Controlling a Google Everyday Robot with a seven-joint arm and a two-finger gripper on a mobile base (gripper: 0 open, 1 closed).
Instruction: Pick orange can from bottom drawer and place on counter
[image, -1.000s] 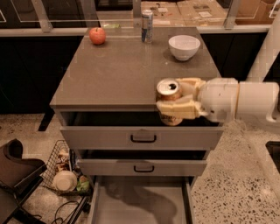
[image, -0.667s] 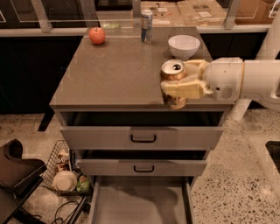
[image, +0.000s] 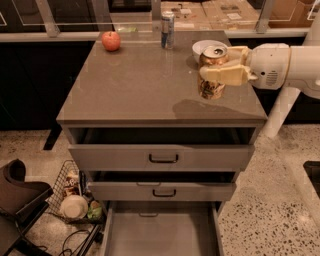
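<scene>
My gripper (image: 219, 70) comes in from the right and is shut on the orange can (image: 212, 86). I hold the can upright, with its silver top up, above the right part of the grey-brown counter (image: 135, 85), and its shadow falls on the slab in front of it. The bottom drawer (image: 160, 234) is pulled out below the cabinet, and its grey floor is bare.
On the counter's far side stand a red apple (image: 111, 40), a tall slim blue-and-silver can (image: 168, 29) and a white bowl (image: 204, 47) just behind the held can. The two upper drawers (image: 162, 157) are partly open. A wire basket of clutter (image: 75, 200) sits on the floor at left.
My gripper has carried the orange can up and back, from the counter's front right edge to above its right part.
</scene>
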